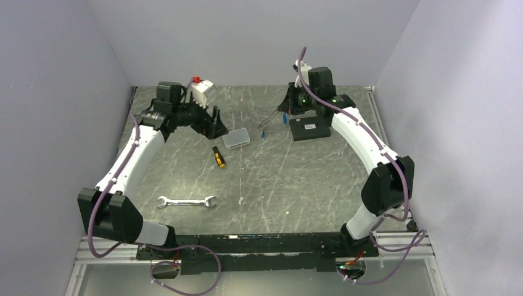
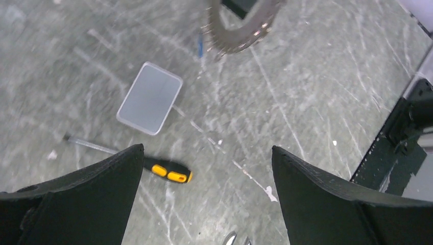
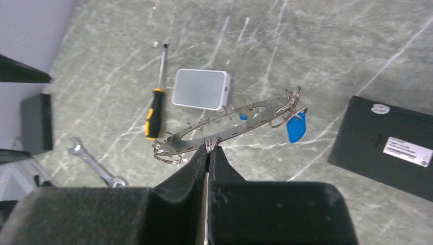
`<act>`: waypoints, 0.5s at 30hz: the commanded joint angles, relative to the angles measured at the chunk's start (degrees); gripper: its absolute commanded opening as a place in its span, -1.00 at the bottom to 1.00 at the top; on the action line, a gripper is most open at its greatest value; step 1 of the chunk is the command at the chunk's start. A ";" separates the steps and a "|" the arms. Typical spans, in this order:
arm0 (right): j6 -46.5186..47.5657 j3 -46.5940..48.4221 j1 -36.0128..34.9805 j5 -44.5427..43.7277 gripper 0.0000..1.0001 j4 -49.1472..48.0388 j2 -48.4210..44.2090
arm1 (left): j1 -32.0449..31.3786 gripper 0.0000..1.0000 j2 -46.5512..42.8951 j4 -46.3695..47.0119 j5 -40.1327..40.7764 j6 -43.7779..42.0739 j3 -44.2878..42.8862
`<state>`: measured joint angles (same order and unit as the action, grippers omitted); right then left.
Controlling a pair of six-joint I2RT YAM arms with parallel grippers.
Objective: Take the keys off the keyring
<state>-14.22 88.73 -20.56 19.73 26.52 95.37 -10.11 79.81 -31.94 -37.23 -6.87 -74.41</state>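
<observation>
A: How are the arms built?
B: Alike. The left arm (image 1: 132,157) and right arm (image 1: 364,135) have white shells on the long links and black blocks at the joints.
A: Cables?
B: A purplish-grey cable (image 1: 299,63) runs along each arm, down to the black base rail (image 1: 247,253).
A: And the ends?
B: The left gripper (image 2: 207,153) and right gripper (image 3: 208,150) have matte black, wedge-shaped fingers (image 2: 92,194). A green light (image 1: 303,97) glows on the right wrist.

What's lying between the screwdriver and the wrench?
Nothing. The top view shows only bare table between the screwdriver and the wrench.
</observation>
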 commanded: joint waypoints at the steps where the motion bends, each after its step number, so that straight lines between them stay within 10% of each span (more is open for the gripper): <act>1: -4.83 -1.02 0.26 4.90 -1.00 -1.86 -4.80 | -6.28 0.99 1.53 -2.23 -2.65 -4.97 -5.34; 15: -10.11 -4.64 -0.09 12.44 -1.00 -0.98 -10.37 | -22.17 0.73 8.43 1.78 9.10 -8.49 -9.27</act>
<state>-21.41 83.79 -20.56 28.03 27.03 87.88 -30.11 86.39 -33.28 -33.28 -13.08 -80.73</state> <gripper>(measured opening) 0.025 0.899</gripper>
